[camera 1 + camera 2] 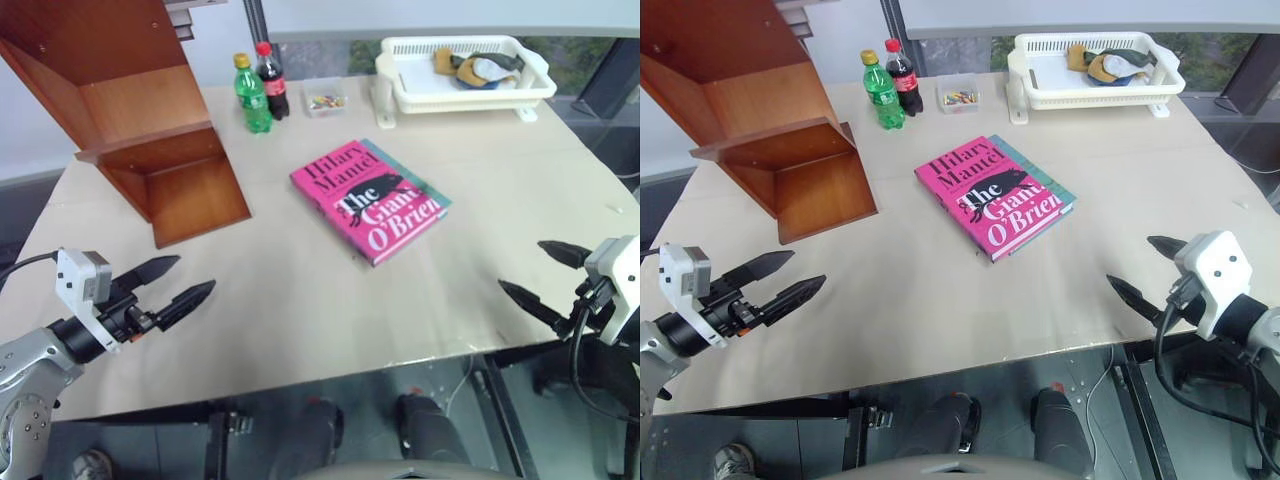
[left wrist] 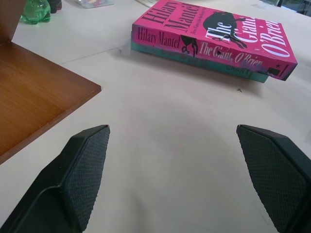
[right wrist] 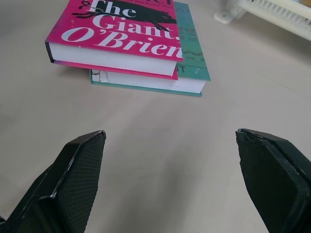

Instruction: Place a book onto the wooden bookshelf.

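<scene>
The pink book [image 1: 368, 200] lies flat in the middle of the table, stacked on a teal book [image 3: 192, 53] whose edge peeks out beneath it. The wooden bookshelf [image 1: 130, 110] stands at the far left of the table, tilted, with open compartments. My left gripper [image 1: 172, 283] hovers open over the near left part of the table, pointing toward the book with nothing between its fingers. Near the right table edge my right gripper [image 1: 540, 272] is open too, empty, and well short of the book.
A green bottle [image 1: 252, 95] and a cola bottle [image 1: 271, 80] stand behind the book, beside a small clear box [image 1: 325, 100]. A white plastic basket [image 1: 465, 72] with cloths sits at the back right. The table's front edge [image 1: 330, 375] runs just below both grippers.
</scene>
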Robot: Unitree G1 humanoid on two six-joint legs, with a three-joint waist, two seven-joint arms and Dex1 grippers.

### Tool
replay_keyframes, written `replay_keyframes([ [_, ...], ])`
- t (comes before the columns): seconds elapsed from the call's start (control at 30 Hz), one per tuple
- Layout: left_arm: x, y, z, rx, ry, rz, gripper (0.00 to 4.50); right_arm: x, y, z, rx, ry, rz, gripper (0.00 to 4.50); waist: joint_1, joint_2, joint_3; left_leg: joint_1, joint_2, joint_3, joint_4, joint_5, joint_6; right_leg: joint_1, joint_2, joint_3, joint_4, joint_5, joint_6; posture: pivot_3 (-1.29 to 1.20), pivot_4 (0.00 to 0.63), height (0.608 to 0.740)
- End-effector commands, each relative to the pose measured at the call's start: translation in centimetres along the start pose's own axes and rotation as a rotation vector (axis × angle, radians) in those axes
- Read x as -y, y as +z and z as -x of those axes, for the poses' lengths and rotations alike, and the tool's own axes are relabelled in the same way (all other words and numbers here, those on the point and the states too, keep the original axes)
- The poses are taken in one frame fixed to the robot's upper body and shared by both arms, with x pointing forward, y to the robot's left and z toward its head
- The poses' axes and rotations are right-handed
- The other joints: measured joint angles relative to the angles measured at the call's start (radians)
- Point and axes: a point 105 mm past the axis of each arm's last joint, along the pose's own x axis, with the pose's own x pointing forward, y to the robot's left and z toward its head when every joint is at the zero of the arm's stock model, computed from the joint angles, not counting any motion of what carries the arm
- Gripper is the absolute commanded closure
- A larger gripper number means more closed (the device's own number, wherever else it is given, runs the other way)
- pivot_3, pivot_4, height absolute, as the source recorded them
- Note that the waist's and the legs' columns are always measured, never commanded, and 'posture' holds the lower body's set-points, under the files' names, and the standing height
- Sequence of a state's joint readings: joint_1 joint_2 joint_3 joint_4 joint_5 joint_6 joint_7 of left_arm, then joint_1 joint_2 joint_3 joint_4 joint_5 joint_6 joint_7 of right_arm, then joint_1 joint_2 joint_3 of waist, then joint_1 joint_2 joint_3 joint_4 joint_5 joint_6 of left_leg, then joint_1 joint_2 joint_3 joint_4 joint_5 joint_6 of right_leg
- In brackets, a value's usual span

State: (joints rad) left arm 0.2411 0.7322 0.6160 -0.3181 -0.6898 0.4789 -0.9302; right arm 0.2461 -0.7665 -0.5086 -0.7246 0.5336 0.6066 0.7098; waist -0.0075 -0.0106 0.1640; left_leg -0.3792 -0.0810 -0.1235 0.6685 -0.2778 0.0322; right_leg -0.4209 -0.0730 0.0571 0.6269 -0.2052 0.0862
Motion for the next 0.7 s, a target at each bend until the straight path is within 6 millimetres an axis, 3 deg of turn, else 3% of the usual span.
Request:
replay_keyframes([
  [0.03,0.4,1.4,-0.7,0.036,-0.021,-0.046,0.0,-0.1,0.5,-0.3,0.025,-0.004,0.022,0.11,0.001,0.0,0.0,0.0,0.0,0.0,0.0,0.0,0.0,0.0,0.0,0.0,0.0,0.0,0.0,0.0,0.15,0.74],
  [0.4,1.8,2.5,-4.4,0.088,-0.082,-0.025,0.0,-0.8,0.8,-1.7,0.063,-0.026,0.011,0.11,0.012,0.001,0.0,0.0,0.0,-0.001,0.0,0.0,0.0,0.0,0.0,-0.001,0.0,0.0,0.0,0.0,0.15,0.74],
  [0.7,4.0,3.1,-9.3,-0.021,-0.181,0.411,0.0,-3.2,3.6,-2.9,0.217,0.072,0.002,0.11,0.022,0.0,0.0,0.0,-0.001,-0.005,0.0,0.0,-0.001,0.0,0.0,-0.004,0.0,0.0,0.0,0.0,0.15,0.74],
])
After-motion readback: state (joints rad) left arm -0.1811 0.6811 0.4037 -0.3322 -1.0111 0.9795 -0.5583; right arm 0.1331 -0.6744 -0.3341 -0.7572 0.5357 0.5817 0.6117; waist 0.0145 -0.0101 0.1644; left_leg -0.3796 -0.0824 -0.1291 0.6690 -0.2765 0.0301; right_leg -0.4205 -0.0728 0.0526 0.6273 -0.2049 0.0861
